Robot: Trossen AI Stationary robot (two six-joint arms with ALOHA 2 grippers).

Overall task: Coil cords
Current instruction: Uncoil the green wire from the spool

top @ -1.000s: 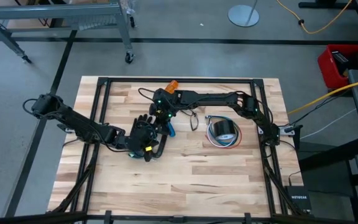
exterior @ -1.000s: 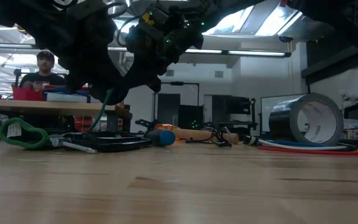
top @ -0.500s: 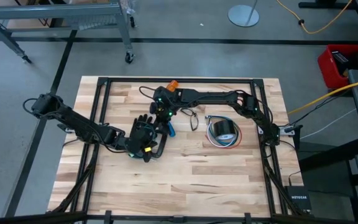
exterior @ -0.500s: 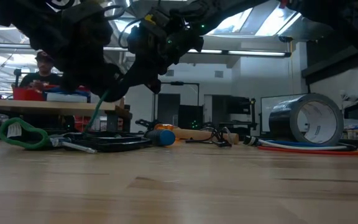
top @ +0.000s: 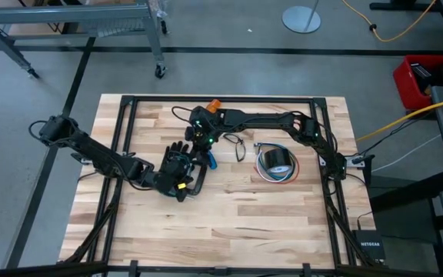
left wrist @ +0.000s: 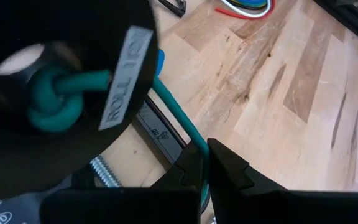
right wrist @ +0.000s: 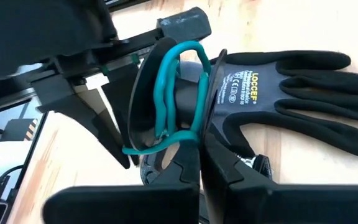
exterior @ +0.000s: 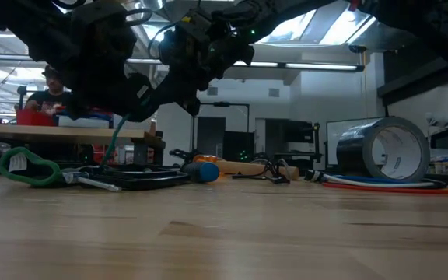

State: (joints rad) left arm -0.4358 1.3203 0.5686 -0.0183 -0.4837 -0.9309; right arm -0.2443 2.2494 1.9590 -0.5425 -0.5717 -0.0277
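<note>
The teal-green cord [right wrist: 169,93] is wound in several loops between my two grippers, over the black glove [right wrist: 278,81] at the table's middle. My left gripper [left wrist: 202,163] is shut on it, and so is my right gripper [right wrist: 199,152]. In the high view the left gripper [top: 183,183] sits just near of the right gripper [top: 199,145]. In the low view a stretch of the cord [exterior: 115,144] slants down to the table. A green loop with a white tag [exterior: 26,167] lies on the table. The red, white and blue wires [top: 271,175] lie under a tape roll [top: 276,160]. A pair of black-framed glasses [top: 238,146] lies near the hammer. My left gripper pinches a single straight stretch of the teal cord [left wrist: 188,134] between its two fingers, which lie across it. The cord runs off taut toward a knot of loops [left wrist: 55,102] held above the table. My right gripper pinches the teal cord at the bottom of its loops [right wrist: 188,138] between its two fingers. It comes from above, slanting down. The loops stand up beyond the fingers, clear of the table.
A hammer with an orange head [top: 215,105] lies at the far middle. A blue-handled screwdriver [top: 211,161] lies by the glove. A flat black frame [exterior: 142,177] lies under the grippers. A person [exterior: 51,89] sits behind a bench beyond the table. Bare wood lies toward the near edge.
My left gripper has gone a little toward the table's left edge, still shut on the teal cord. The hanging stretch of cord has swung the same way. My right gripper has kept its place.
</note>
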